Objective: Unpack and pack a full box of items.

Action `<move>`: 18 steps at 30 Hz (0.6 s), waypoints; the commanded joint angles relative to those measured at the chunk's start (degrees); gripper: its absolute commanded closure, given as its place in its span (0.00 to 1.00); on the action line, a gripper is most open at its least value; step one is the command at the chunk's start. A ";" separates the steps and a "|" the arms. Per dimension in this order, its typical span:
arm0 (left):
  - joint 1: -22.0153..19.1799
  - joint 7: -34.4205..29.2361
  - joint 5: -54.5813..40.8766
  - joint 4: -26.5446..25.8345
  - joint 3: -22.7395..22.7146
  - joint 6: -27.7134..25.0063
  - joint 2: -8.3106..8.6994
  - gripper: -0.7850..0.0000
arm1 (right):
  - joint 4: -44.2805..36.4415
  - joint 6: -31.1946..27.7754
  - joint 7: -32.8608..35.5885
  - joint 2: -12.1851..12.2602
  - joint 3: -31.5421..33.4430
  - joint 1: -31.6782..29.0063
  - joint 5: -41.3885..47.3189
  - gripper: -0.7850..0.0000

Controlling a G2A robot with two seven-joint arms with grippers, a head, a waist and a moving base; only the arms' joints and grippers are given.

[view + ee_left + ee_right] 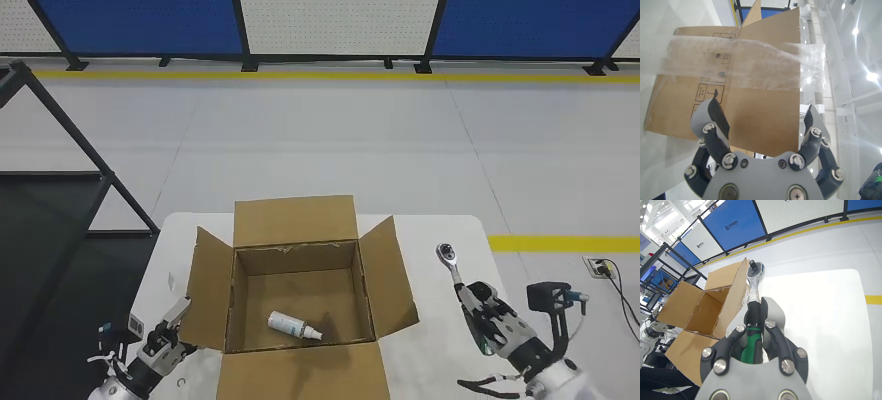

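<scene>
An open cardboard box [296, 222] is placed in the middle of the white desk [435, 350], with its four flaps spread outward, and one small white bottle [294, 326] is seen lying on its side on the box floor. The ratchet wrench [450, 262] is held outside the box, above the right part of the desk, just beside the right flap. The right pincer [758, 308] is clamped on its handle, where the black sleeve meets the green grip, and the chrome head points toward the far edge. The left pincer [762, 111] is held with its fingers apart near the left corner on the robot's side, close to the outer face of the left flap. Whether the wrench is to be laid on the desk or put into the box cannot be told. For either case it is judged that the tool should be kept level and lowered until its whole length is supported before the grip is released, because the metal head is probably heavy and could tip. If it goes inside, the bottle should be avoided. The cardboard looks matte and has torn edges, and a strip of clear wrinkled tape [772, 64] hangs past one flap. The desk looks smooth, so the round bottle would roll easily.
</scene>
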 commanded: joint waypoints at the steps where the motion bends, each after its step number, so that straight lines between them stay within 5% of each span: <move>1: -0.03 0.32 0.02 0.00 0.07 0.05 0.01 0.00 | 1.72 0.01 -0.38 0.18 0.06 0.14 0.35 1.00; 18: -0.25 0.80 -0.47 -0.55 -0.03 0.32 0.18 0.00 | 16.05 -1.66 -4.63 1.47 -0.25 0.02 2.69 1.00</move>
